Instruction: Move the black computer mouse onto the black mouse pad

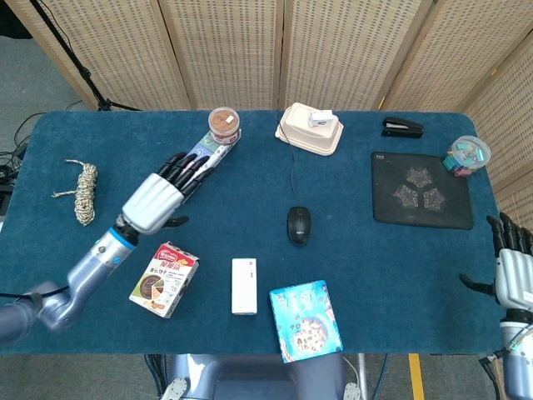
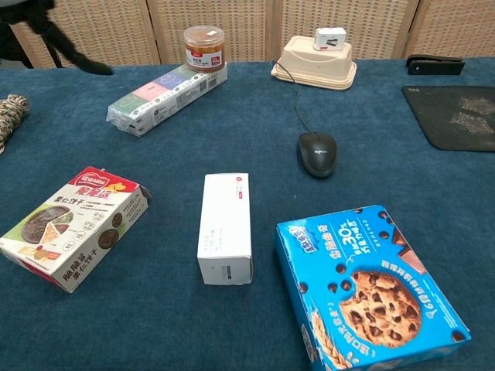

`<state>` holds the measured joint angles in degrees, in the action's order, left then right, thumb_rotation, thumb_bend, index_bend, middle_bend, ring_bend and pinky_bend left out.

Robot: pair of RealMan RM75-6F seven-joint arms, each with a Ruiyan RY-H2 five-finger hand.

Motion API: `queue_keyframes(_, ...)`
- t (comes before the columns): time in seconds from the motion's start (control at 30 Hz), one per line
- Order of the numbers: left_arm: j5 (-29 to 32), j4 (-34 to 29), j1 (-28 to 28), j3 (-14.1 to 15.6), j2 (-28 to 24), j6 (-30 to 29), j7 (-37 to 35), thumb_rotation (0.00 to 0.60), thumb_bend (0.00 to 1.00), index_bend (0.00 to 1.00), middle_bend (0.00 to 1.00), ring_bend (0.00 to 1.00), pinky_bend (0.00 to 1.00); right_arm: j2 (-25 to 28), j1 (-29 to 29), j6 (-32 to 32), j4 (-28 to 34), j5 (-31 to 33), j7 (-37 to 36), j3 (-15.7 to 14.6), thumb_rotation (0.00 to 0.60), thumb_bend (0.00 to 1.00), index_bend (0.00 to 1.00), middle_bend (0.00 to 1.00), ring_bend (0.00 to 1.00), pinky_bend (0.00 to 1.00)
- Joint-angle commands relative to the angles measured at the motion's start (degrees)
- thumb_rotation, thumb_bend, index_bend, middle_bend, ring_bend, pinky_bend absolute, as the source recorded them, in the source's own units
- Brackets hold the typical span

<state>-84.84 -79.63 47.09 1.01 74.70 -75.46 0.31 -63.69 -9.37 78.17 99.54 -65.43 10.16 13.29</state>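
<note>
The black computer mouse [image 1: 299, 224] lies alone on the blue table, its cable running back toward the beige container; the chest view shows this mouse [image 2: 318, 153] at centre right. At the far right lies the black mouse pad [image 1: 421, 190], whose near corner [image 2: 456, 116] reaches the chest view's right edge. My left hand [image 1: 162, 194] hovers well to the left of the mouse, fingers stretched out and holding nothing; only its dark fingers [image 2: 58, 39] show in the chest view. My right hand [image 1: 510, 267] is raised at the table's right edge with fingers apart, empty.
A blue cookie box [image 1: 306, 319], a white carton [image 1: 244, 286] and a snack box [image 1: 164, 279] lie near the front. A long pack [image 2: 166, 99], a jar [image 1: 224, 124], a beige container [image 1: 310, 129], a stapler [image 1: 402, 127], a rope bundle [image 1: 84, 190] and a round tub [image 1: 466, 155] stand further back.
</note>
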Motion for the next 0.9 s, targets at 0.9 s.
queue_keyframes(0.9,0.6,-8.0,-20.6,-0.8,-7.3,-10.9,-10.2,0.600,0.05,0.00,0.00,0.00,0.00,-24.3,-30.1,-17.9,-10.5,15.1,13.2,7.3,0.600,0.00,0.00,0.00,0.00,0.00)
